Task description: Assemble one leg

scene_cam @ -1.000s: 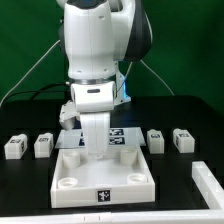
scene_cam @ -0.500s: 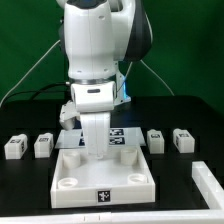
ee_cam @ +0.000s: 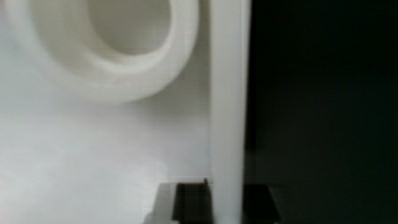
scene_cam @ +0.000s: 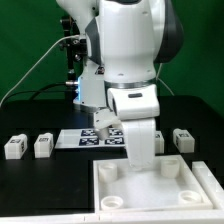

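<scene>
Four legs (scene_cam: pixel 42 145) lie loose in a row across mid-bench (scene_cam: pixel 30 185); none held. Gripper (scene_cam: pixel 143 160) fingers (ee_cam: pixel 189 203) clamp the panel (scene_cam: pixel 150 195) wall near the rear edge. Step: positioning panel. Next: release, fetch one leg.

no words or numbers to read, only fiducial tags
black-and-white square tags stand on the marker board (scene_cam: pixel 92 137) and on all four legs; patterns too small to decode.
</scene>
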